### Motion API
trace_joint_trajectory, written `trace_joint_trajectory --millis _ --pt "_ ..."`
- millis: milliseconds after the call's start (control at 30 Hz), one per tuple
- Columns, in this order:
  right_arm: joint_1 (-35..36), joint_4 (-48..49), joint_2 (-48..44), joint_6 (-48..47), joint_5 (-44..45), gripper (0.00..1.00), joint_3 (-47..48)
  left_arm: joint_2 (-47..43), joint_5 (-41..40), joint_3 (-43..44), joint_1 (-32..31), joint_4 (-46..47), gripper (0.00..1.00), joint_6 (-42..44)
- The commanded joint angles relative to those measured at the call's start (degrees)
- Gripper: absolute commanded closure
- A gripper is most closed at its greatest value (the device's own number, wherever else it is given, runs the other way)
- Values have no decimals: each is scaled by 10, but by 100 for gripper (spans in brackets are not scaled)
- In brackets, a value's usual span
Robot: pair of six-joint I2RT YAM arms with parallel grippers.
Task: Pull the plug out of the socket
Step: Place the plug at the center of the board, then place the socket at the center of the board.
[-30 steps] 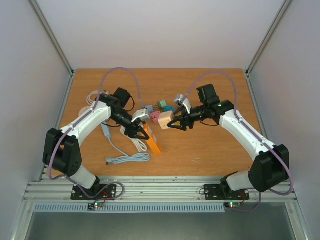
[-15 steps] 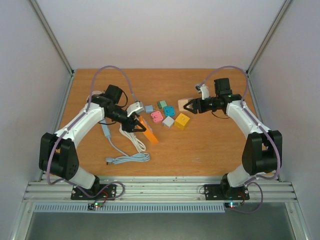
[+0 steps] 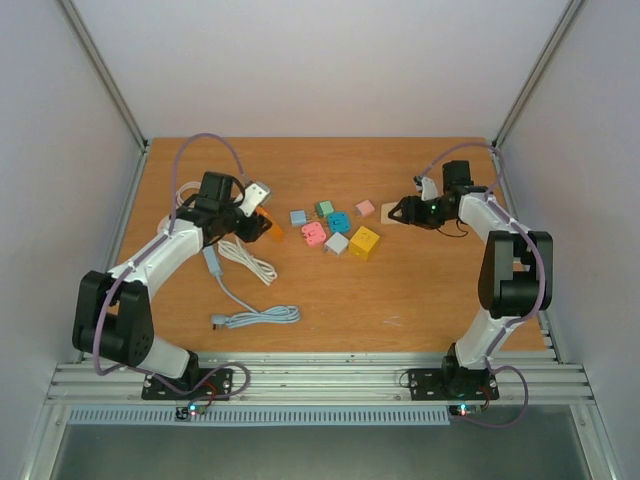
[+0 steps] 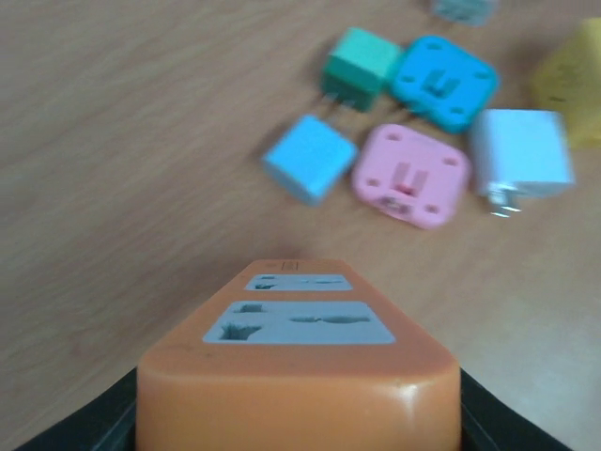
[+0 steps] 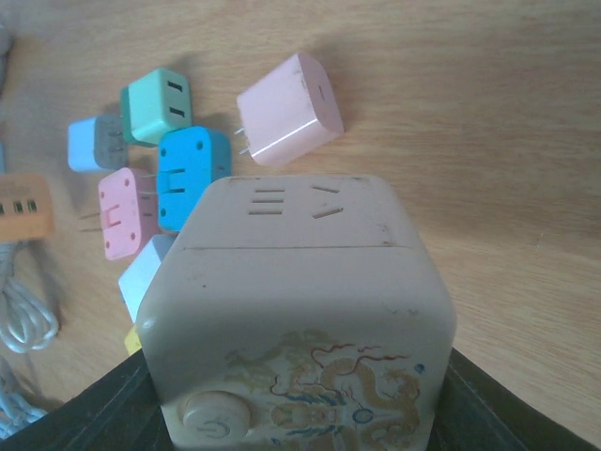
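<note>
My left gripper (image 4: 299, 423) is clamped on the end of the orange power strip (image 4: 296, 362), its jaws partly closed against the strip's sides. My right gripper (image 5: 299, 404) grips the beige cube adapter (image 5: 296, 272) the same way. The two pieces are well apart, with loose plugs (image 3: 339, 221) lying on the table (image 3: 420, 290) between them. The left arm reaches forward over the table's left side, elbow bent. The right arm is folded at the right edge, wrist pointing left.

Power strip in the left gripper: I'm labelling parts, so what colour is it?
The power strip is orange, outlet faces grey; clearest in left wrist view.
</note>
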Motion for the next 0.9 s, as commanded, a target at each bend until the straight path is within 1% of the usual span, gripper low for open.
trace_joint_trajectory --millis 0,100,200,267,433,467,533,667,700,733,767,867 --pt "-1 -6 14 12 6 99 25 -1 -155 -22 2 167 97 -62" --pt "-1 -9 20 10 7 99 26 16 -230 -28 3 211 96 -72" --pt "-1 -10 20 10 8 99 26 32 -287 -39 3 261 89 -73" --pt "-1 -9 21 10 9 99 26 45 -310 -42 3 276 88 -74" --pt "-1 -9 28 14 5 99 26 81 -344 -30 3 271 86 -72" --pt "-1 -9 30 14 3 99 26 86 -349 -29 4 271 84 -69" --pt "-1 -10 33 15 2 99 26 92 -358 -28 5 270 78 -67" --pt "-1 -12 41 18 2 98 29 102 -363 -25 6 258 72 -67" --pt "-2 -13 43 19 1 98 29 105 -361 -22 7 250 69 -68" --pt "-1 -13 45 20 0 97 30 108 -360 -18 7 236 64 -68" --pt "-1 -14 48 21 -1 95 30 111 -358 -14 8 217 62 -69" --pt "-1 -15 55 23 -1 91 32 109 -344 -13 9 186 61 -78"
